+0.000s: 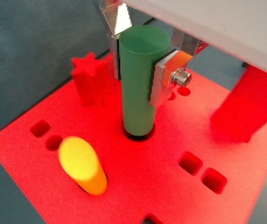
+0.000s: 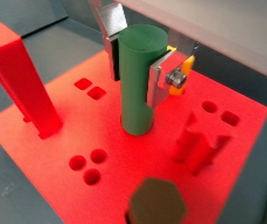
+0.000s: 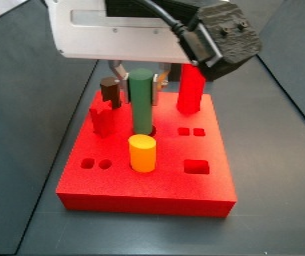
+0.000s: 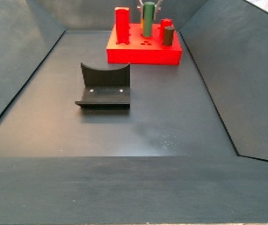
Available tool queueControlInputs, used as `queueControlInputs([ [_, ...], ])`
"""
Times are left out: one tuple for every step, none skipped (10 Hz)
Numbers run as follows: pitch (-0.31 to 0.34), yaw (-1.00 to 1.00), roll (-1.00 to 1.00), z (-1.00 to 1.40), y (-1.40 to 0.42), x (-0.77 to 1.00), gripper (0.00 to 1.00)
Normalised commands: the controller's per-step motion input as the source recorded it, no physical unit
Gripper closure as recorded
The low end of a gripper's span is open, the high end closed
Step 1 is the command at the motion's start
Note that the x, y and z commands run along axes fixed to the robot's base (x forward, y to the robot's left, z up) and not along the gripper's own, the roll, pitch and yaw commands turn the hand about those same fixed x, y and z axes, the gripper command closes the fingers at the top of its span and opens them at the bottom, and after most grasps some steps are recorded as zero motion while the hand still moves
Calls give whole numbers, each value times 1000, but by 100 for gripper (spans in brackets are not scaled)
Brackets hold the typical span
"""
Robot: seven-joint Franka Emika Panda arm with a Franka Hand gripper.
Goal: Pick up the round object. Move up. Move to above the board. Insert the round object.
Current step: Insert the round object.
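Evidently the tool [image 1: 143,54] was closed on the upper part of the peg [image 1: 140,83], a silver finger [image 1: 167,77] pressed to each side. The peg stood upright with its foot in the round hole of the board [image 1: 159,188], beside a yellow cylinder [image 1: 83,165]. If released off-square or lifted while gripped, the peg could be dragged out or jammed.
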Motion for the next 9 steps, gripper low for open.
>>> queueControlInputs([
  [-111, -69, 0, -217, -163, 206, 100],
  [-70, -94, 16, -374, -234, 323, 100],
  [-56, -114, 73, -500, -209, 343, 100],
  [-110, -163, 0, -466, 49, -49, 100],
  [-143, -83, 100, -723, 0, -283, 100],
  [-210, 0, 126, -811, -89, -383, 100],
  [-229, 0, 46, -829, -143, -186, 100],
  [-250, 0, -73, -397, 0, -40, 100],
  [0, 0, 0, 0, 0, 0, 100],
])
